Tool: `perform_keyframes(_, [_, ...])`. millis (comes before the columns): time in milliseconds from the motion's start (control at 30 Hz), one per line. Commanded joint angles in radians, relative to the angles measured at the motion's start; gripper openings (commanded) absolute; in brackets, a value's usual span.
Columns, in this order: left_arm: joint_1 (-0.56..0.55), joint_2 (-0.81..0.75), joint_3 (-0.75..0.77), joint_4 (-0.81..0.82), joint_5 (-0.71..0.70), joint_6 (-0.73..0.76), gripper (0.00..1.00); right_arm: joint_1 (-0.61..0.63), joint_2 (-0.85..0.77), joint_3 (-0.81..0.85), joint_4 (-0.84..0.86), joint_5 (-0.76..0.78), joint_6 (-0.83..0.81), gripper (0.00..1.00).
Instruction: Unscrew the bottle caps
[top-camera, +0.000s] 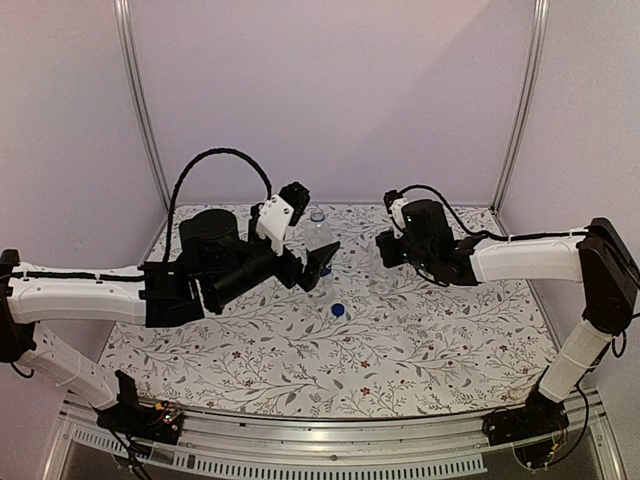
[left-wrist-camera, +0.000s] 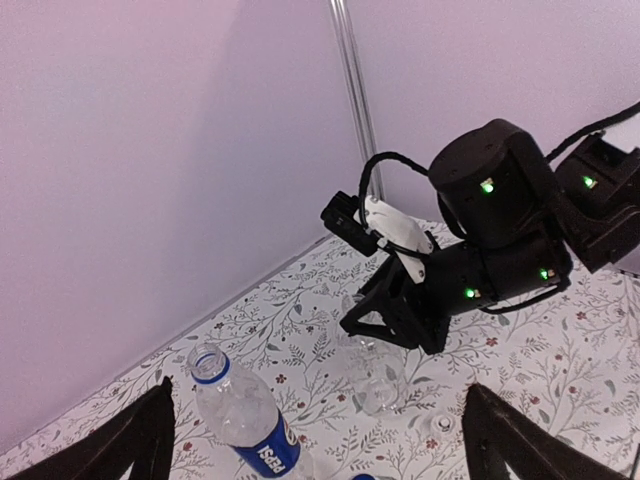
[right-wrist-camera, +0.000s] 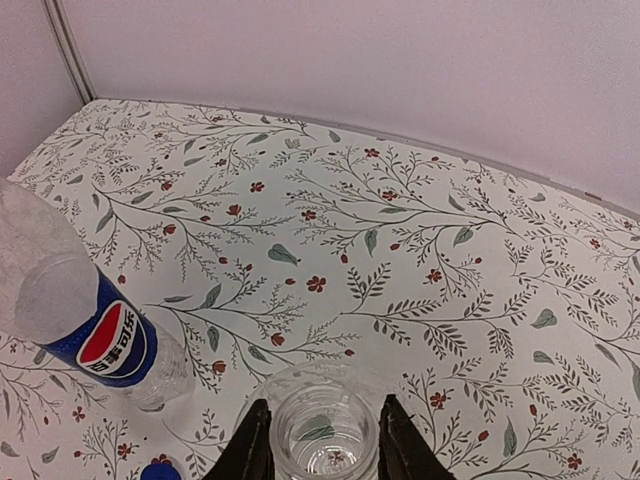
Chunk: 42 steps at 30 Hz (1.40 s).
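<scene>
The labelled bottle (left-wrist-camera: 243, 420) stands upright with its neck open and a blue ring round it. It is beyond my left gripper's (left-wrist-camera: 318, 392) wide-open fingers, nearer the left finger (left-wrist-camera: 140, 440) and not touched. The unlabelled clear bottle (right-wrist-camera: 322, 432) stands upright, its mouth open, and my right gripper (right-wrist-camera: 323, 445) is shut on its neck. A bright blue cap (top-camera: 338, 310) lies on the table in front of the bottles. A pale cap (left-wrist-camera: 440, 428) lies on the table beside the clear bottle (left-wrist-camera: 375, 378).
A floral cloth (top-camera: 420, 350) covers the table. Pale walls close in the back and sides, with metal posts (top-camera: 140, 100) at the back corners. The right arm's wrist (left-wrist-camera: 500, 230) hangs above the clear bottle.
</scene>
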Motion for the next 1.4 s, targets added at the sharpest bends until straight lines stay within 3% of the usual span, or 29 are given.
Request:
perform_keyframes(0, [0.005,0.001,-0.006,0.006,0.006,0.011,1.0,-0.009,-0.028,-0.022,-0.014,0.007,0.008,0.24])
perform_keyframes(533, [0.004,0.005,-0.004,0.003,0.014,0.007,1.0,-0.012,-0.068,-0.004,-0.059,0.03,-0.002,0.56])
perform_keyframes(900, [0.005,0.022,0.037,-0.056,-0.043,0.004,1.0,-0.012,-0.182,0.057,-0.195,0.013,-0.017,0.99])
perform_keyframes(1100, [0.019,0.012,0.046,-0.07,-0.056,-0.015,1.0,-0.031,-0.294,0.061,-0.291,-0.034,-0.018,0.99])
perform_keyframes(1367, [0.123,-0.036,0.085,-0.149,0.076,-0.129,1.0,-0.114,-0.446,0.082,-0.417,-0.049,-0.052,0.99])
